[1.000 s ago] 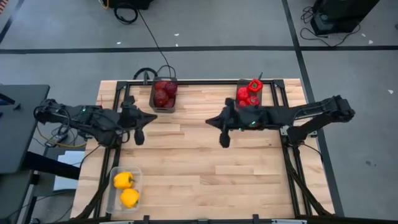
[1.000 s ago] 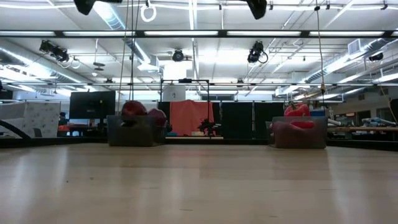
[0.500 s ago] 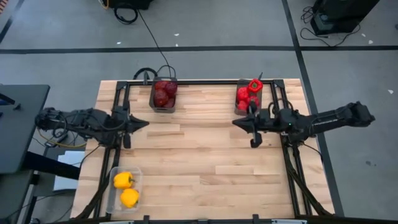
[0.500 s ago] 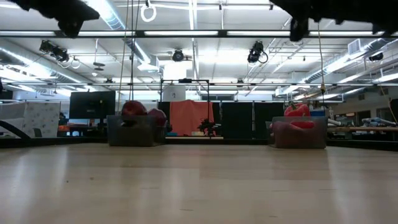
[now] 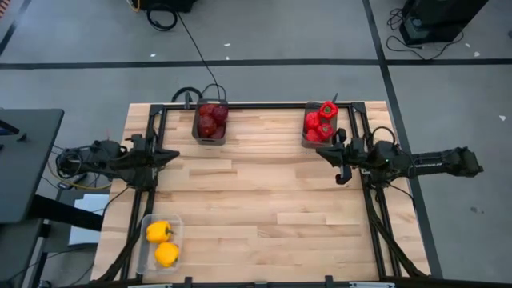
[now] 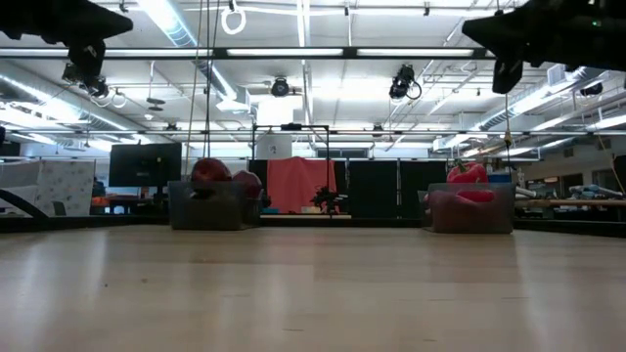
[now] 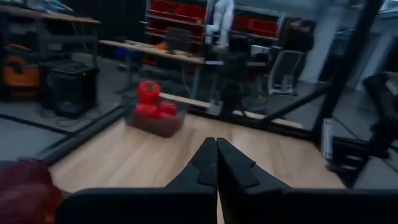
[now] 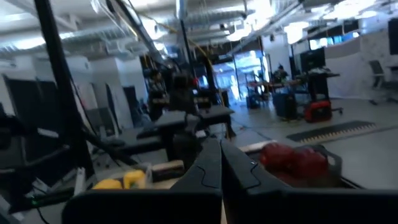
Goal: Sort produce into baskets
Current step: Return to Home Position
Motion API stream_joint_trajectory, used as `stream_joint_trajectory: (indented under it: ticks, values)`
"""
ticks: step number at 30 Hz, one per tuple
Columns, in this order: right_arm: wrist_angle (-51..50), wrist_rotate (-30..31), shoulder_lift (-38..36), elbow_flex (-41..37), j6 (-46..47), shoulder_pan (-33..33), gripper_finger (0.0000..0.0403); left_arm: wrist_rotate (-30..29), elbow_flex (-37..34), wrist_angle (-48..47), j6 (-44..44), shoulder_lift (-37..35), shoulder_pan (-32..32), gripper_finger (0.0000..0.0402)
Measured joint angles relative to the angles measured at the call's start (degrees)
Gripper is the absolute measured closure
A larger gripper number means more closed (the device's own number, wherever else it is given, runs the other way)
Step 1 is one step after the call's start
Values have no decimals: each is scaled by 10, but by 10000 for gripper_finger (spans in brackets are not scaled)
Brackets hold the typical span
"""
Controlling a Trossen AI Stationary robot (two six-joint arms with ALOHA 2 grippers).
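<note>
- Where the camera looks straight down, a pale wood-plank table (image 5: 256, 200) with a black frame stands on a grey floor (image 5: 280, 32) crossed by dark tape lines. A black cable (image 5: 192, 48) runs over that floor to the table's far edge.
- From table height, the room behind shows long ceiling light strips (image 6: 293, 52), black partitions (image 6: 391, 188), an orange-red cloth (image 6: 301, 186) and a dark monitor (image 6: 144, 164).
- Three containers stand on the table: two dark grey bins on the far edge, well apart, and one clear tub (image 5: 147, 258) at the near left corner.
- The left grey bin (image 6: 196, 217) holds a heap of maroon fruits (image 5: 210, 120). At least three show, but the exact count cannot be told.
- The right grey bin (image 6: 489, 220) holds a heap of red bell peppers (image 5: 318, 124), one with a green stem on top. At least three show here too.
- Exactly two yellow bell peppers (image 5: 158, 232) lie in the clear tub, one behind the other.
- No produce lies loose on the planks.
- The left gripper (image 7: 216, 144) hangs above the table's left edge, level and pointing across the table. Its fingers are pressed together and hold nothing.
- The right gripper (image 8: 220, 144) hangs above the right edge, near the right grey bin on its near side. Its fingers are likewise closed tight and hold nothing.
</note>
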Motion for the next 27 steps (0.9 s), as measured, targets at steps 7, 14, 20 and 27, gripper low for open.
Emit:
stream_joint_trajectory:
  ticks: [7,14,20,27]
  values:
    - [-38,-35,-68,-23,8,-16,402,23,-58,50,1,6,0,401]
    - [-94,-64,-100,-23,22,-38,402,75,-145,153,2,7,0,401]
    - [-150,-95,-110,-23,33,-58,403,74,-149,119,37,6,0,401]
    - [-85,-104,-119,-49,49,-68,401,91,-149,123,85,6,4,401]
